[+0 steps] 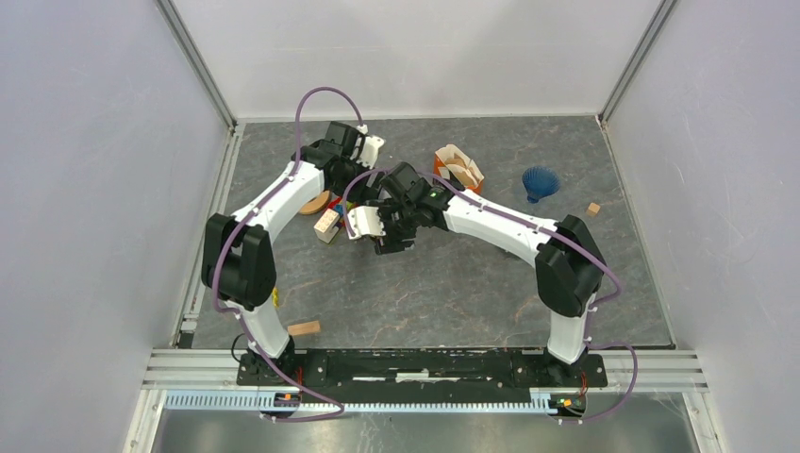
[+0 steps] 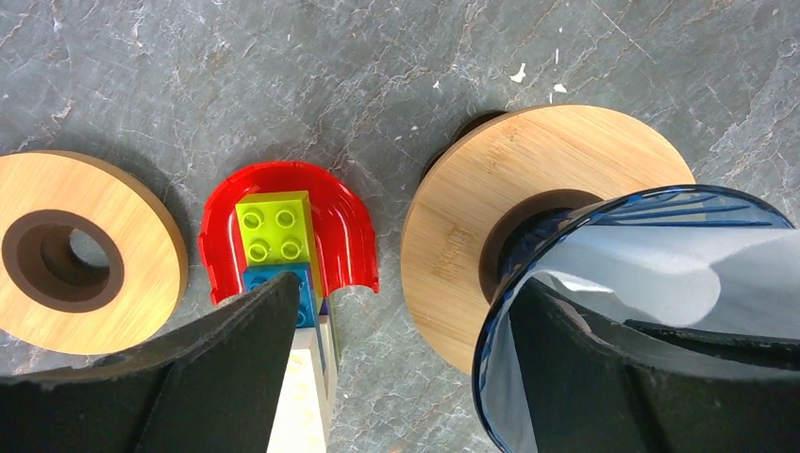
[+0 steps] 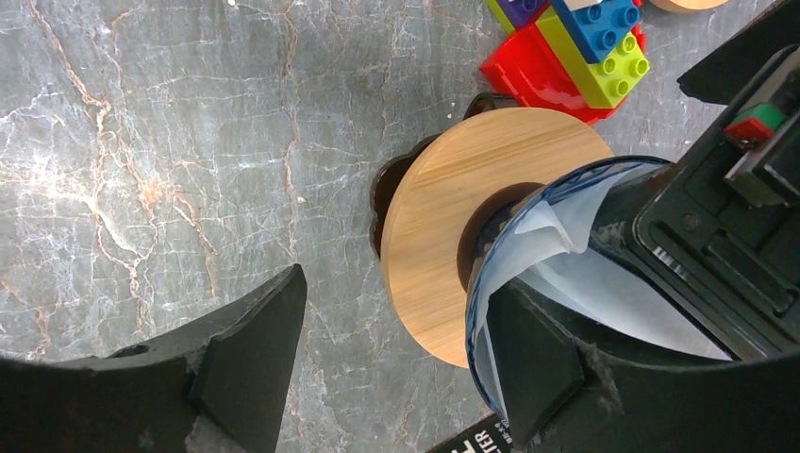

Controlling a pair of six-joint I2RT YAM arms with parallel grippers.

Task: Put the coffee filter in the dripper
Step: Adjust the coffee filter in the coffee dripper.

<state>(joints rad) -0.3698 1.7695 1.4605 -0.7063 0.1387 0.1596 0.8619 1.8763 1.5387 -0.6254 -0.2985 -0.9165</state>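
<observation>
The dripper (image 2: 492,321) is a clear blue cone on a round wooden base (image 2: 453,226). The white paper filter (image 2: 651,278) lies inside the cone. My left gripper (image 2: 406,293) is open, with its right finger inside the cone against the filter and its left finger outside. My right gripper (image 3: 396,283) is also open, with its right finger inside the same dripper (image 3: 475,283) on the filter (image 3: 604,283). In the top view both grippers, the left gripper (image 1: 365,189) and the right gripper (image 1: 382,231), meet at mid-table and hide the dripper.
Lego bricks on a red curved piece (image 2: 283,226), a wooden ring (image 2: 66,255) and a pale Lego brick (image 2: 302,396) lie left of the dripper. An orange holder with paper filters (image 1: 459,167), a blue ribbed cone (image 1: 540,182), a small wooden cube (image 1: 593,209) and a wooden block (image 1: 304,328) lie elsewhere.
</observation>
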